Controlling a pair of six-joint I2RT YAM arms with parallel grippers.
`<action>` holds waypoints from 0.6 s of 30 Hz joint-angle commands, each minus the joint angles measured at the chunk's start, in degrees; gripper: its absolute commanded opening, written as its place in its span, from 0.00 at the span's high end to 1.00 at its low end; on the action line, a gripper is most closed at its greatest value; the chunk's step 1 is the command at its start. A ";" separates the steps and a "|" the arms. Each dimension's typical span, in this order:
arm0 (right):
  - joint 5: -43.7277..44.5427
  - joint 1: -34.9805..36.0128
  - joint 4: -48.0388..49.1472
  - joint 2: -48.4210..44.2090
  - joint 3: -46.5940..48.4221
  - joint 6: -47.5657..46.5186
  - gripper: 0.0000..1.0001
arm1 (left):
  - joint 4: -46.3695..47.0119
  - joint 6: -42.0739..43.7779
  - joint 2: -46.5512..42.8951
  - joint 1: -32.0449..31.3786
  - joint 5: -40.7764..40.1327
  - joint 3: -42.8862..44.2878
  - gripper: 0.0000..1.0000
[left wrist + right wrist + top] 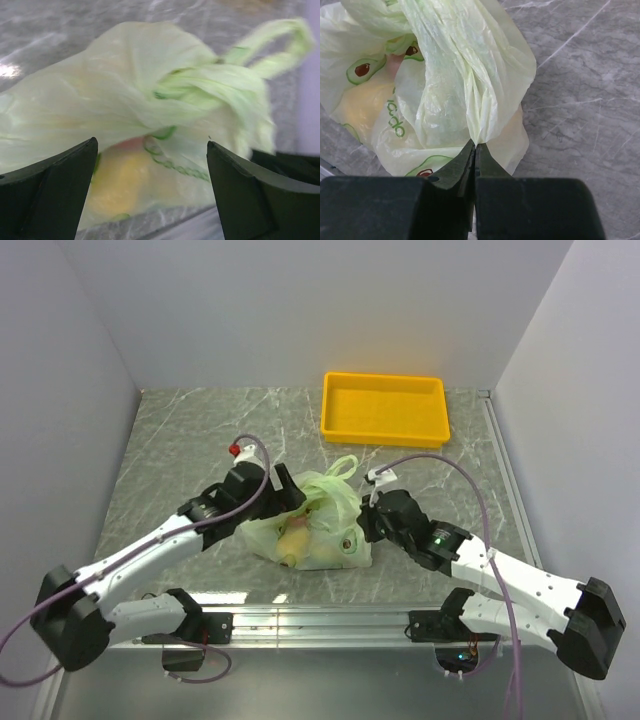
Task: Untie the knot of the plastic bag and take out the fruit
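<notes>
1. Plastic bag [310, 525] sits mid-table [180, 440], between your two arms, on the near side of the yellow tray [385, 408] and well apart from it.
2. Knot [200, 85] is on top of the bag, tied and bunched, with a handle loop [280, 42] sticking out toward the far right.
3. Your left gripper [151, 146] is released: jaws spread wide and holding nothing, with the bag's left side right in front of them.
4. Your right gripper [474, 147] is clenched on a fold of bag film at the bag's right side; the creases run straight into the tips.
5. Fruit [125, 180] is inside the bag. You can make out a yellow piece and a reddish patch through the film; I can't tell the rest.
</notes>
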 commanded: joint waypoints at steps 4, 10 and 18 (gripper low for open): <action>4.17 4.02 1.96 0.28 2.66 -1.51 1.00 | 6.68 -8.24 5.09 -1.06 -13.68 -0.82 0.07; 6.37 6.22 1.79 0.11 1.70 -0.11 1.00 | 12.57 -11.50 10.45 -1.06 -11.84 -1.97 0.12; 10.67 6.66 0.03 -1.03 1.17 -0.19 1.00 | 10.91 -11.86 12.58 -1.06 -11.74 -4.42 0.82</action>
